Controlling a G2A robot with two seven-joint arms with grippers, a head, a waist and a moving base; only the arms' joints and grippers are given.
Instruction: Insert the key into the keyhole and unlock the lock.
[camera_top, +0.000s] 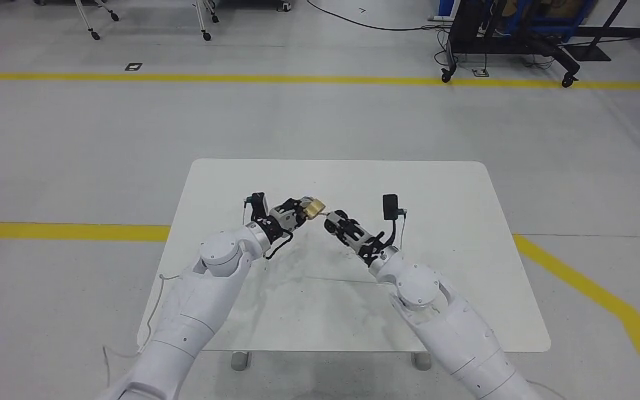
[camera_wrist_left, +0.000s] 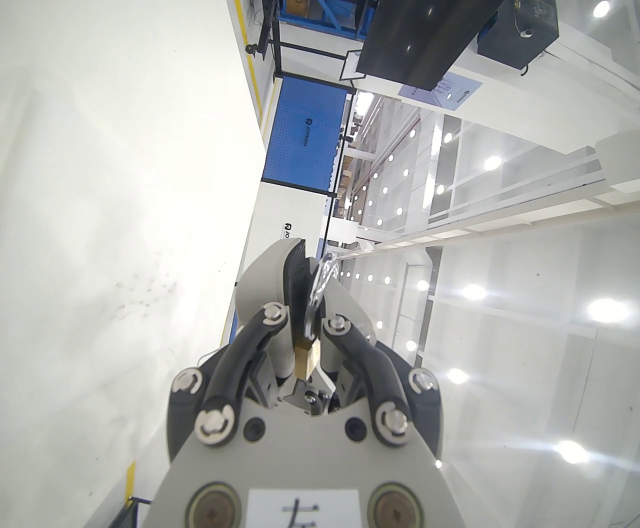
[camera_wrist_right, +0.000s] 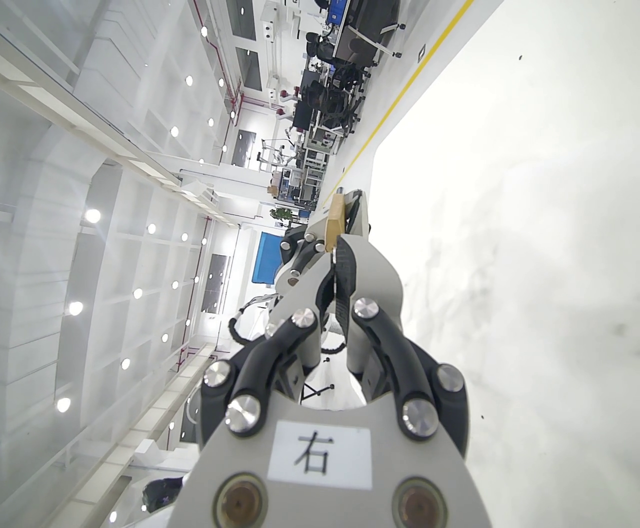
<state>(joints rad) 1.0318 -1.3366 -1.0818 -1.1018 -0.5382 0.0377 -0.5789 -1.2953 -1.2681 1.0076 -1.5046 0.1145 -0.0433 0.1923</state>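
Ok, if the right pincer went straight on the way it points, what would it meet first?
Most likely the padlock held in the left pincer, just ahead of the right pincer; the key it grips would touch first. The depth of the gap is unclear.

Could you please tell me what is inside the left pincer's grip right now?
The left pincer is shut on the brass lock, with a silver metal loop showing between its fingers. The fingers cover the rest of the lock, keyhole included.
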